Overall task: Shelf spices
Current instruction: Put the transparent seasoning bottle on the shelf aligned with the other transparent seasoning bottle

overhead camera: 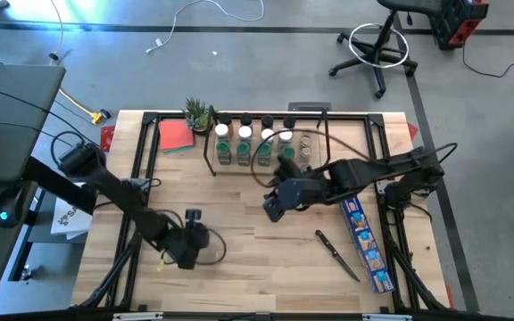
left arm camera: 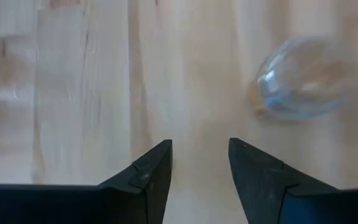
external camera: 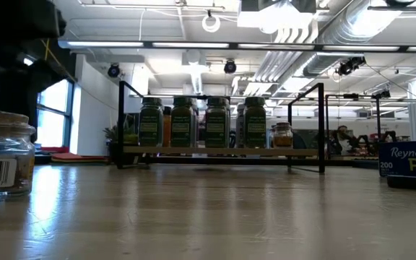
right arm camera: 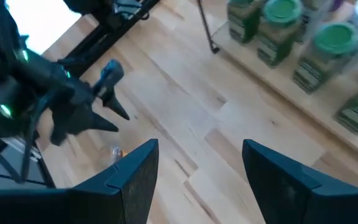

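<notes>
Left gripper [left arm camera: 199, 163] held open and empty beside a clear jar [left arm camera: 303, 79], right gripper [right arm camera: 201, 168] held wide, empty, near the shelf [overhead camera: 266, 169].

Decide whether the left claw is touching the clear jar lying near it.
Apart. The left wrist view shows the left claw open over bare wood, nothing between its fingers, with the jar lying clear of both tips.

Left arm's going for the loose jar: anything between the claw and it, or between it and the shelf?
Nothing visible: bare wood separates the left claw from the jar, and the table up to the shelf lies bare. Only the right claw hangs before the shelf's right half.
</notes>
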You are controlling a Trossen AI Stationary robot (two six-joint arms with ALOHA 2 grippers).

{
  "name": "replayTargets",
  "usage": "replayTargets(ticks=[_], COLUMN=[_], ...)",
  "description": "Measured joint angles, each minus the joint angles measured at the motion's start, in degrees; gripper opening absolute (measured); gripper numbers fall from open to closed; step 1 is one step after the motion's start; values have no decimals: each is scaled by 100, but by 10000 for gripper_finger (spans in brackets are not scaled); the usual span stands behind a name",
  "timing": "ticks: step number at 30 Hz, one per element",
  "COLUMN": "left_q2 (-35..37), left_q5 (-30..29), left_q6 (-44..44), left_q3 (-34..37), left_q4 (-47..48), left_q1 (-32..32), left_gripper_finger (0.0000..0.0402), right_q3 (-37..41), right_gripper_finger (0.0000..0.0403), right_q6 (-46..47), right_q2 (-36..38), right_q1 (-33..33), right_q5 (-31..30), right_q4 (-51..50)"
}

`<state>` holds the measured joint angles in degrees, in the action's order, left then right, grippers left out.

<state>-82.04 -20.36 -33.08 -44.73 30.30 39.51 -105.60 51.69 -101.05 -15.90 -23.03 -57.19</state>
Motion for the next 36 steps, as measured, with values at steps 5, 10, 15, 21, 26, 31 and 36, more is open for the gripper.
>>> replayTargets(ticks=[5,10,15,21,26,31,36], left_q2=[998,1936,2605,2975,2982,2984,2946], left_q5=[-149,-681,-854,-846,-715,-388,-202], left_q6=[-700,-1369,-1429,-1487,-1490,-1765,-1997], left_q3=[-209,-636,-876,-877,-867,-863,-862], left_q4=[239,1017,1374,1393,1606,1738,1893], left_q1=[149,202,123,56,56,58,68], left_gripper_finger=[150,140,135,135,135,135,135], right_q3=[0,0,-209,-663,-1200,-1780,-2043], right_gripper_finger=[227,227,227,227,227,229,256], right_q6=[-1311,-2963,-4410,-5448,-5926,-6336,-6102], right_q2=[-596,-1247,-1869,-2696,-3362,-3860,-4048], right_q1=[83,69,2,22,11,59,153], right_q5=[1144,2482,2737,3205,3296,3269,3360], right_q4=[1041,2655,3324,3297,3307,3105,3105])
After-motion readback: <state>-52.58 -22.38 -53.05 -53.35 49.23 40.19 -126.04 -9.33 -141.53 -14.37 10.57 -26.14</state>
